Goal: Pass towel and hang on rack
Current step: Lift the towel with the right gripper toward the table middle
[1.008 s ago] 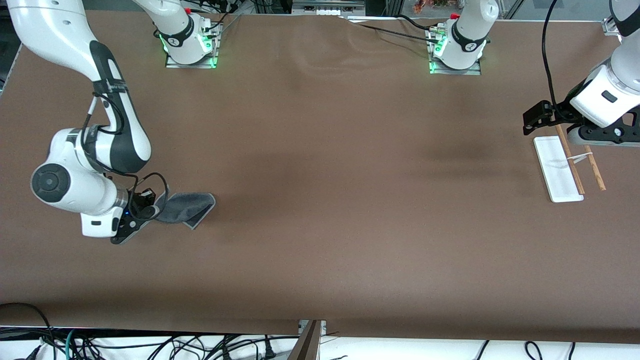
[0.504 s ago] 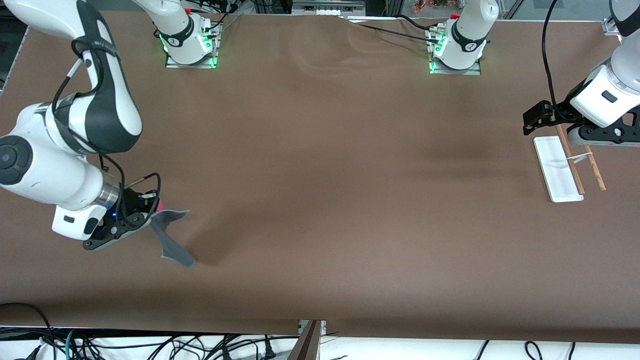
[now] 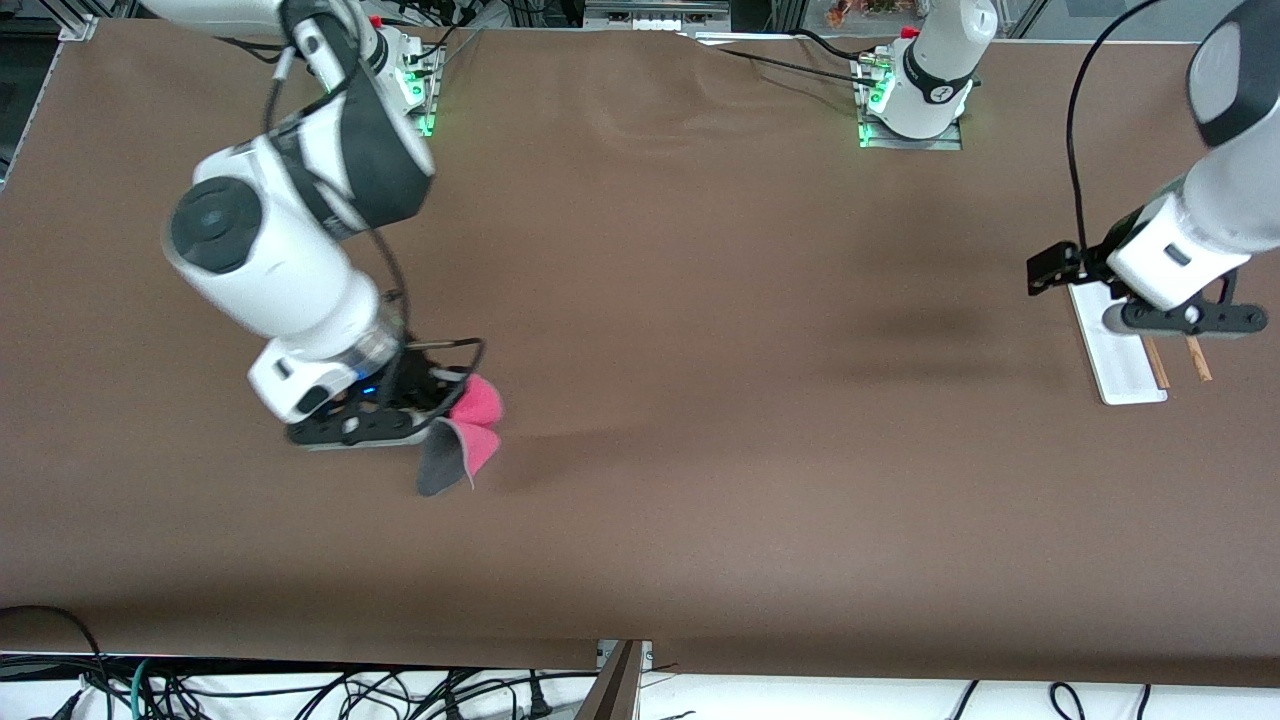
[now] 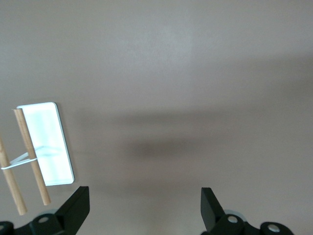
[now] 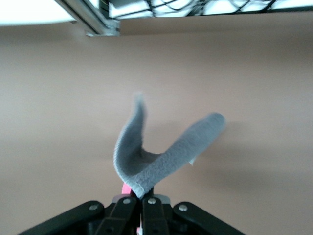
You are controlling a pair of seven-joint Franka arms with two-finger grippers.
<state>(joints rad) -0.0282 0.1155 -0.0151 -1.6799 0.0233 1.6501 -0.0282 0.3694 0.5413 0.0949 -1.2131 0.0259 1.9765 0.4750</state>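
Towel (image 3: 462, 440) hung pinched in the right gripper (image 3: 425, 405) above the table (image 3: 680, 400) toward the right arm's end, pink and grey folds drooping. The left gripper (image 3: 1150, 310) hovered over the rack (image 3: 1120, 355). Left wrist view: fingers (image 4: 73, 210) spread wide, nothing between them, rack (image 4: 41, 147) below. Right wrist view: jaws clamped the towel (image 5: 156, 156).

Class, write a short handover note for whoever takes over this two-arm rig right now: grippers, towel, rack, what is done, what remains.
Right gripper: shut on the grey-and-pink cloth towel, lifted over the right arm's end of the table.
Left gripper: open, empty, over the white-based rack with two wooden rods at the left arm's end.
Done: towel picked up.
Left: pass to left gripper, hang on rack.
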